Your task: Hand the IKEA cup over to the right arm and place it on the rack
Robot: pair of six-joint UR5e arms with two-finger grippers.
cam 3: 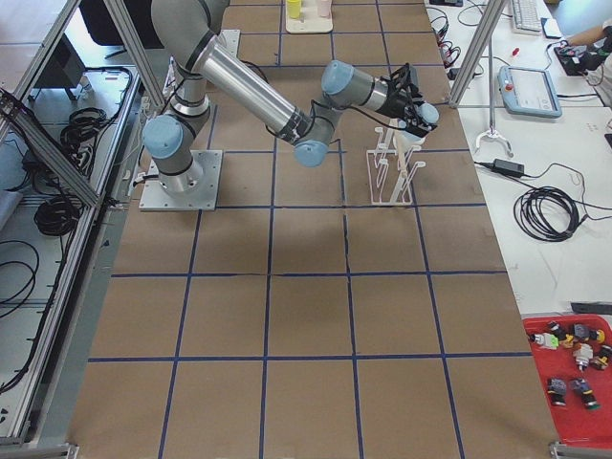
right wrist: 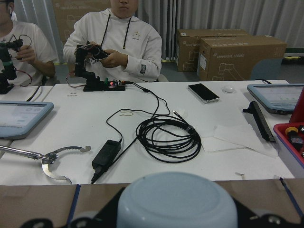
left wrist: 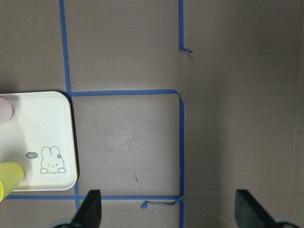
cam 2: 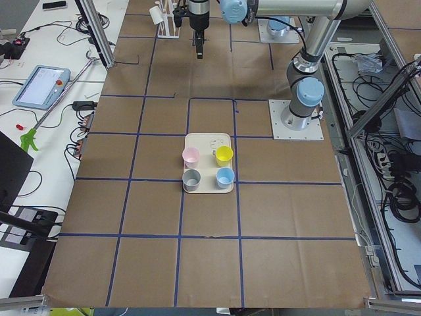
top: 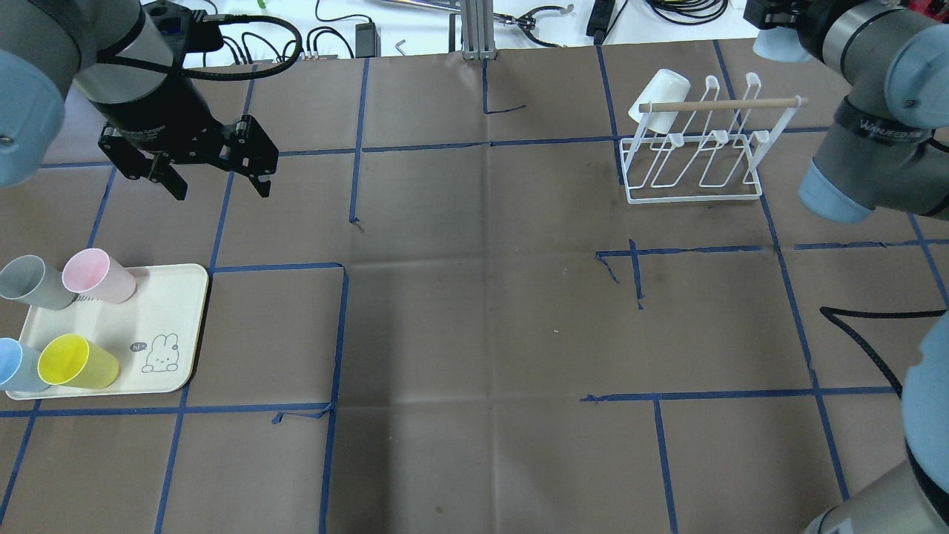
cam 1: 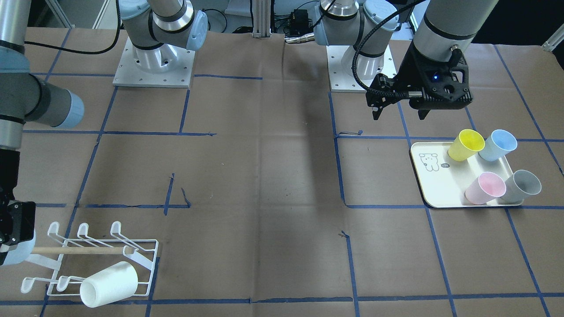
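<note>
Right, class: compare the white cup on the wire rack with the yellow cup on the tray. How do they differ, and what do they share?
The white cup sits tilted on the rack; the yellow cup stands upright, mouth up, on the tray. The white cup is on the robot's right side of the table, the yellow cup on its left. Both are plain tapered cups.

The right claw (cam 1: pixel 15 222) is cut off by the front-facing view's left edge.
</note>
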